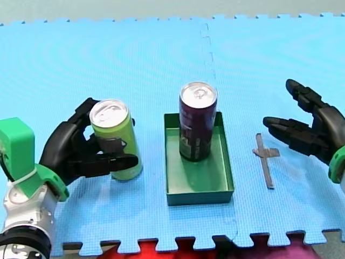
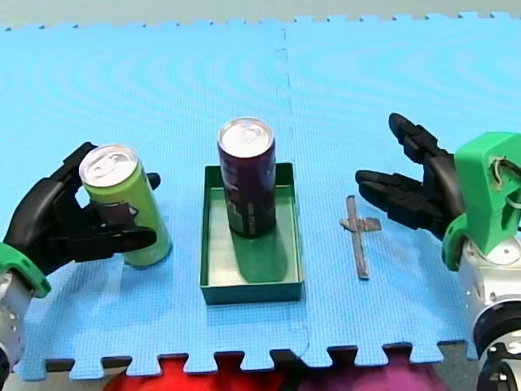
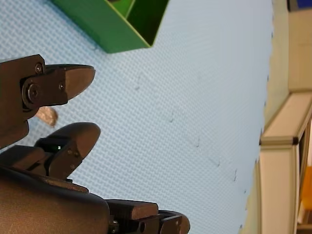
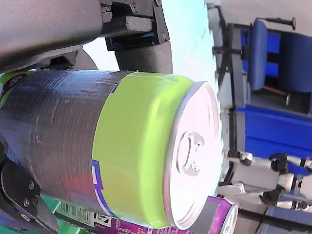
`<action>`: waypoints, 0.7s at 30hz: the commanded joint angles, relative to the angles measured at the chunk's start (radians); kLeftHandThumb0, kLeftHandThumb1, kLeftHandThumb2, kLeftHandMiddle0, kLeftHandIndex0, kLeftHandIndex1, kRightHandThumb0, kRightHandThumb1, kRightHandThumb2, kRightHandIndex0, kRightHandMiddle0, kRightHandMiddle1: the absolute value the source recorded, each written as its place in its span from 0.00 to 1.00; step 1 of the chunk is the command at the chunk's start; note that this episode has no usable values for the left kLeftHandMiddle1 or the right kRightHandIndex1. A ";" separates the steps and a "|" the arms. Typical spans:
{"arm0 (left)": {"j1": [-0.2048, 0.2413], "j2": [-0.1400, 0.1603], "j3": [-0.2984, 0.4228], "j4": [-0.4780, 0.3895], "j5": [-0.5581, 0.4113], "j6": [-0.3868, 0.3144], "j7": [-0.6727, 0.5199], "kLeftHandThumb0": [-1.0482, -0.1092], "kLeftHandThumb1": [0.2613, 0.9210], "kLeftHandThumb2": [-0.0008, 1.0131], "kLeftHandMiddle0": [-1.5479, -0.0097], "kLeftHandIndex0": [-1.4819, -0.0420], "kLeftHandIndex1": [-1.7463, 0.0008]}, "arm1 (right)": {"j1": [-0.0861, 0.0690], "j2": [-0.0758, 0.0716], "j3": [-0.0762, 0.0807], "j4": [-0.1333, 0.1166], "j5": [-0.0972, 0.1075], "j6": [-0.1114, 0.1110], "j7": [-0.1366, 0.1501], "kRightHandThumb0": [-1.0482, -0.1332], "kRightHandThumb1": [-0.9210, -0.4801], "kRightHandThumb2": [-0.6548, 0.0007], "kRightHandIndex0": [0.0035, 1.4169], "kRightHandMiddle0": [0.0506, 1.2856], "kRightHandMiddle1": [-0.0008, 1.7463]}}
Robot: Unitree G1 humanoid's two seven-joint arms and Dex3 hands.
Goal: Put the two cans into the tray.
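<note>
Blue mat (image 1: 108, 54): left hand (image 1: 75, 154) grips upright green can (image 1: 115, 128); purple can (image 1: 197, 124) upright in tray (image 1: 200, 195); empty right hand (image 1: 307, 129) nearby.

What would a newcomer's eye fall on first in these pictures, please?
The tall dark purple metal can standing upright in the shallow green rectangular tray at the middle of the blue foam mat. Next, the robot's left hand gripping a lime green metal can left of the tray, while the open right hand is to the tray's right.
</note>
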 commanded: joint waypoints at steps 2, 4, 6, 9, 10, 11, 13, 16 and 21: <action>-0.007 0.005 0.003 -0.011 -0.008 -0.006 -0.005 0.60 0.56 0.01 0.83 0.96 0.04 | -0.005 -0.004 -0.002 -0.002 0.004 -0.001 -0.002 0.00 0.00 0.82 0.48 0.04 0.00; -0.002 0.006 0.000 -0.020 -0.004 -0.033 -0.010 0.60 0.56 0.01 0.83 0.96 0.04 | -0.005 -0.004 -0.003 -0.003 0.004 -0.001 -0.001 0.00 0.00 0.82 0.48 0.04 0.00; 0.005 0.007 -0.004 -0.032 0.000 -0.076 -0.020 0.59 0.56 0.01 0.83 0.96 0.04 | -0.004 -0.004 -0.002 -0.003 0.005 -0.001 0.000 0.00 0.00 0.82 0.48 0.04 0.00; 0.011 0.012 -0.015 -0.054 0.007 -0.141 -0.036 0.57 0.57 0.01 0.84 0.97 0.04 | -0.004 -0.003 -0.002 -0.004 0.005 -0.001 0.001 0.00 0.00 0.82 0.48 0.04 0.00; 0.013 0.013 -0.018 -0.063 0.007 -0.158 -0.043 0.56 0.57 0.01 0.84 0.97 0.04 | -0.004 -0.003 -0.002 -0.004 0.005 -0.001 0.000 0.00 0.00 0.82 0.48 0.04 0.00; 0.015 0.014 -0.022 -0.071 0.008 -0.171 -0.048 0.54 0.57 0.01 0.84 0.97 0.04 | -0.004 -0.003 -0.002 -0.004 0.005 0.000 0.000 0.00 0.00 0.82 0.48 0.04 0.00; 0.018 0.015 -0.029 -0.080 0.011 -0.181 -0.044 0.52 0.57 0.01 0.84 0.97 0.04 | -0.003 -0.002 -0.002 -0.004 0.005 0.000 0.000 0.00 0.00 0.82 0.48 0.04 0.00; 0.024 0.015 -0.039 -0.088 0.022 -0.178 -0.017 0.49 0.58 0.01 0.85 0.98 0.04 | -0.002 -0.001 -0.003 -0.002 0.005 0.000 -0.002 0.00 0.00 0.82 0.48 0.04 0.00; 0.042 0.011 -0.064 -0.109 0.046 -0.182 0.039 0.46 0.59 0.01 0.85 0.98 0.04 | -0.001 -0.001 -0.004 0.000 0.005 0.001 -0.005 0.00 0.00 0.82 0.49 0.04 0.00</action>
